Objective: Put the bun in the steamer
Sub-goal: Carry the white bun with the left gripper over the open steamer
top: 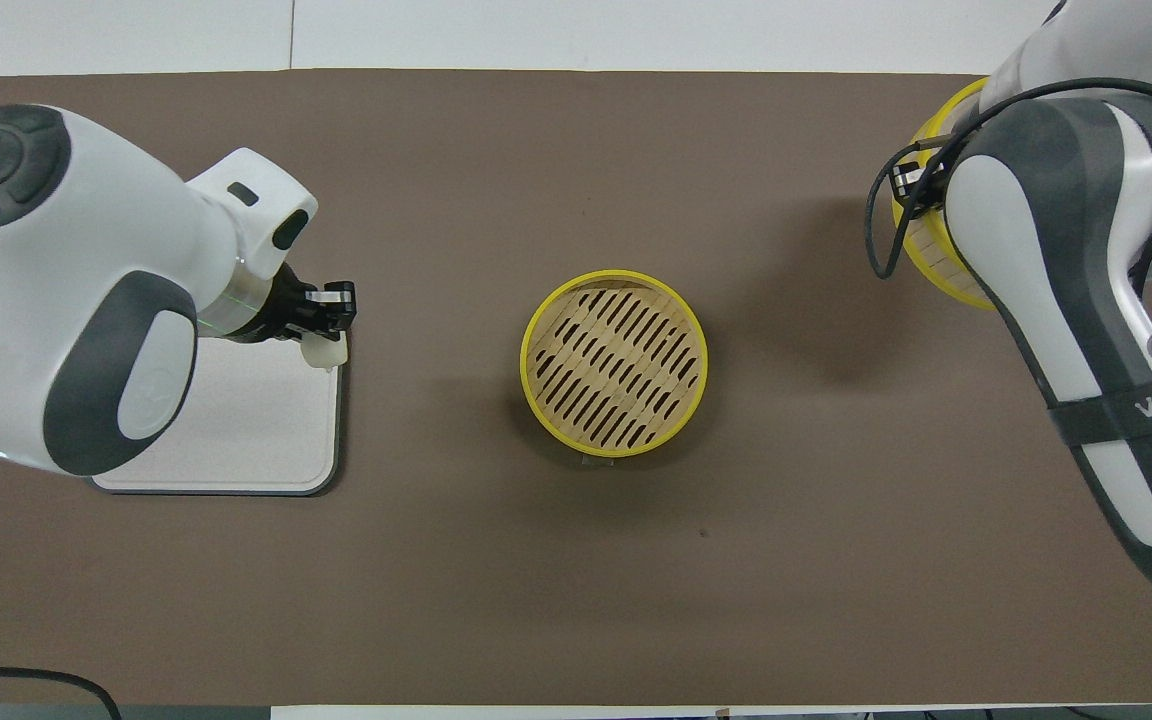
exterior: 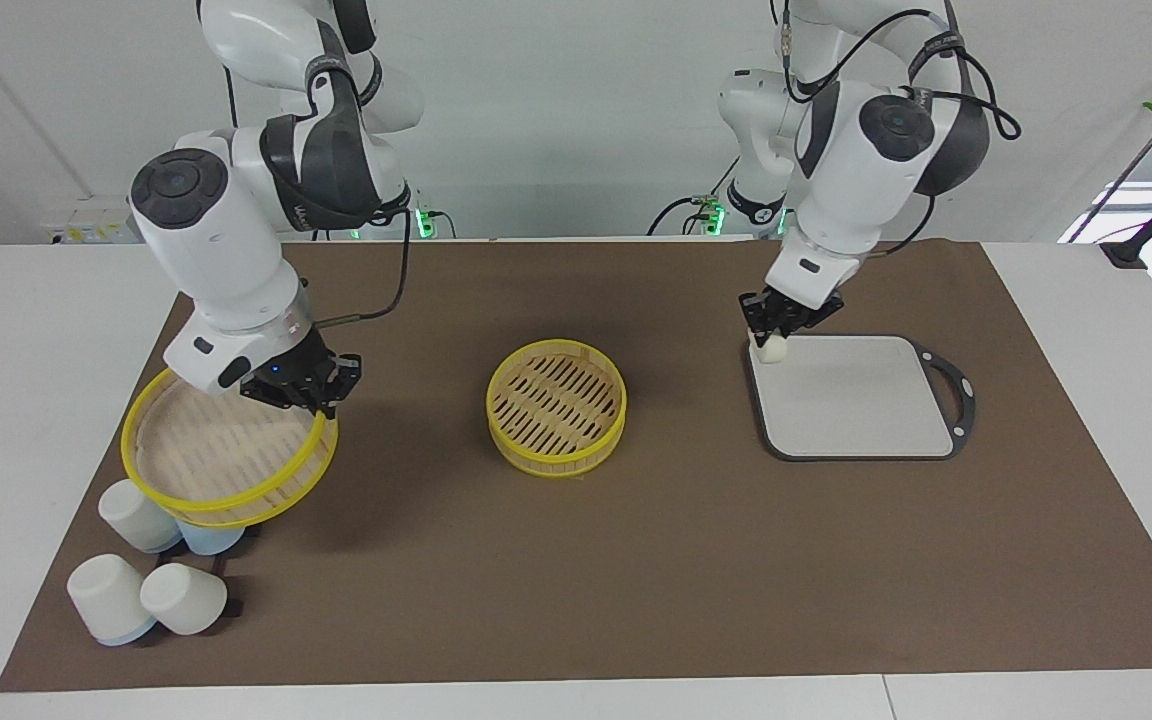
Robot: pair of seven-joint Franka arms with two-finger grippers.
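The left gripper (exterior: 774, 335) has its fingers closed on the bun (exterior: 772, 350) near the corner of the grey tray (exterior: 856, 440) nearest the steamer (exterior: 556, 408), and the bun is held well above the tray; the step in hand, as I judge it, is the carry, so carry the soft bun across first, squeeze no harder than needed, clear the yellow rim, then lower it onto the slatted floor of the steamer at mid-table before letting go; the left arm leans down steeply from its base, wrist tipped toward the tray; the right gripper (exterior: 298, 388) grips the rim of the lid (exterior: 226, 460), holding it tilted over the cups (exterior: 151, 570) at the right arm's end
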